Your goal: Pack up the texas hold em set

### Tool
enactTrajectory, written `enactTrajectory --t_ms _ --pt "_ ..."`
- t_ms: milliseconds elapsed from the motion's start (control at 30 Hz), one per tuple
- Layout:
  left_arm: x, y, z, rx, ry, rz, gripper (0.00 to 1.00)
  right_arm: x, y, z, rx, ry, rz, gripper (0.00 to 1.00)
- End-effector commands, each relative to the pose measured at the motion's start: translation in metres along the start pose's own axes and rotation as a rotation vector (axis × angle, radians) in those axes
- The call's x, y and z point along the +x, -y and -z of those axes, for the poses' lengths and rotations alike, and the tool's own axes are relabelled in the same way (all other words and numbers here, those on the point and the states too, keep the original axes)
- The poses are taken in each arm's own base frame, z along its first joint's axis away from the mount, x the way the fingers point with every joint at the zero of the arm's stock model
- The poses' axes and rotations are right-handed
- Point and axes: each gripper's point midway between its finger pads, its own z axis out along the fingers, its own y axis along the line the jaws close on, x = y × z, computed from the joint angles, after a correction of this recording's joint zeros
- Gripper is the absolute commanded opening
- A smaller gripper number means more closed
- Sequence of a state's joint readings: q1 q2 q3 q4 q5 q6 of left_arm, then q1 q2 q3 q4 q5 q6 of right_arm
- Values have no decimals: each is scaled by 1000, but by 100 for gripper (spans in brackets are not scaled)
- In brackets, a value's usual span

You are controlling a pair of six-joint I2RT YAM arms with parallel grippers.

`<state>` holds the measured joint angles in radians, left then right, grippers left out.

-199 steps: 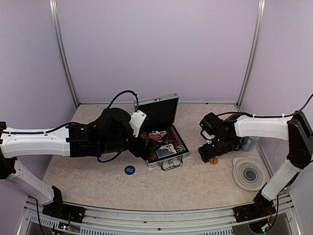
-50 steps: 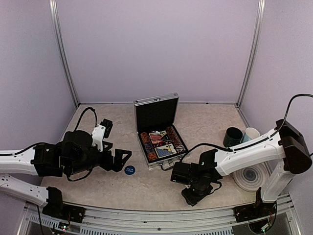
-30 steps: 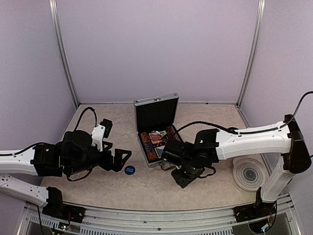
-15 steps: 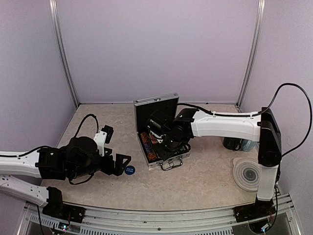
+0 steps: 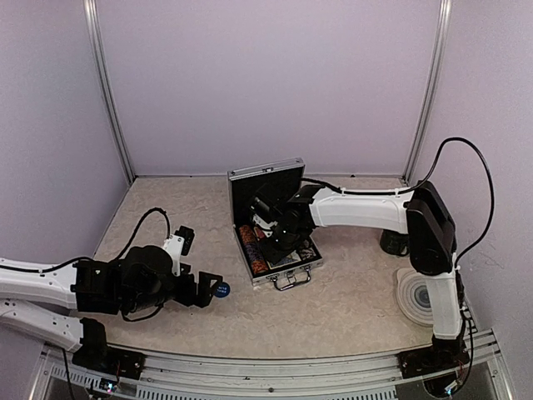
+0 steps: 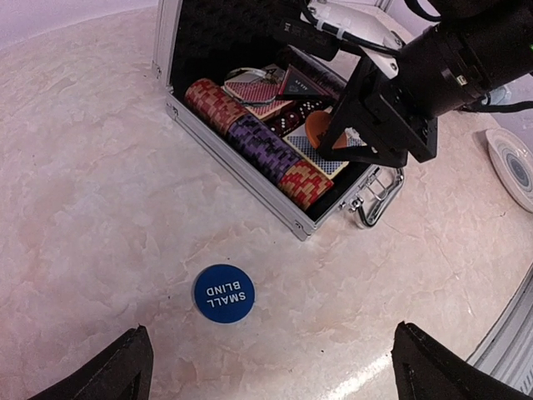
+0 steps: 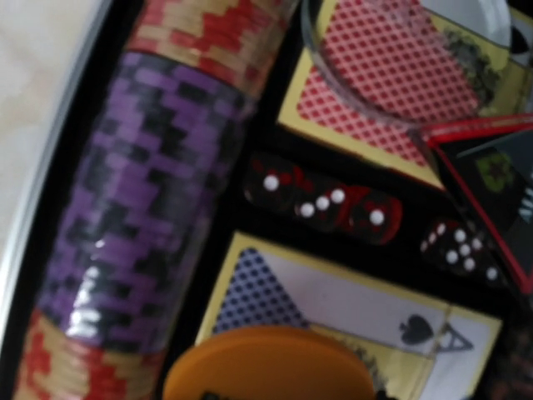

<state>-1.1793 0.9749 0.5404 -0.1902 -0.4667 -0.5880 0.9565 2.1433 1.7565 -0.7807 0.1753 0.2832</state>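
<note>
The silver case (image 5: 266, 170) stands open mid-table, with rows of chips (image 6: 250, 137), a red deck (image 7: 383, 75), a blue deck (image 7: 333, 308) and dark red dice (image 7: 325, 204) inside. Over the case's right half hovers my right gripper (image 5: 280, 240), shut on an orange round button (image 7: 271, 367) just above the blue deck. A blue "SMALL BLIND" button (image 6: 224, 293) lies flat on the table in front of the case. My left gripper (image 6: 275, 379) hangs wide open just short of it, with nothing between its fingers (image 6: 125, 367).
A dark mug (image 5: 391, 242) stands at the right, partly behind the right arm. The round grey ringed coaster (image 5: 420, 296) lies near the right front corner. The case's handle (image 6: 375, 200) sticks out toward the front.
The right arm has swung from the table's front up over the open case, carrying the orange button. The left gripper has crept toward the front, closer to the blue button.
</note>
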Motion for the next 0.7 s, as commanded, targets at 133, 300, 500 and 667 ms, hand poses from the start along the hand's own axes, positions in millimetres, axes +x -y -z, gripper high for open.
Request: enactTrajectory --t_ms 133,300,500,667 --pt "4 10 -14 17 -22 2 99 -9 -1 -16 -37 13 15 48" --pt "12 9 -20 14 -47 -11 99 -18 0 0 -45 53 11 73" --pt "29 7 -34 -15 -116 -28 99 -28 5 37 -56 129 -6 90" --pt "45 2 -45 -45 -174 -37 99 -12 7 62 -71 159 -30 99"
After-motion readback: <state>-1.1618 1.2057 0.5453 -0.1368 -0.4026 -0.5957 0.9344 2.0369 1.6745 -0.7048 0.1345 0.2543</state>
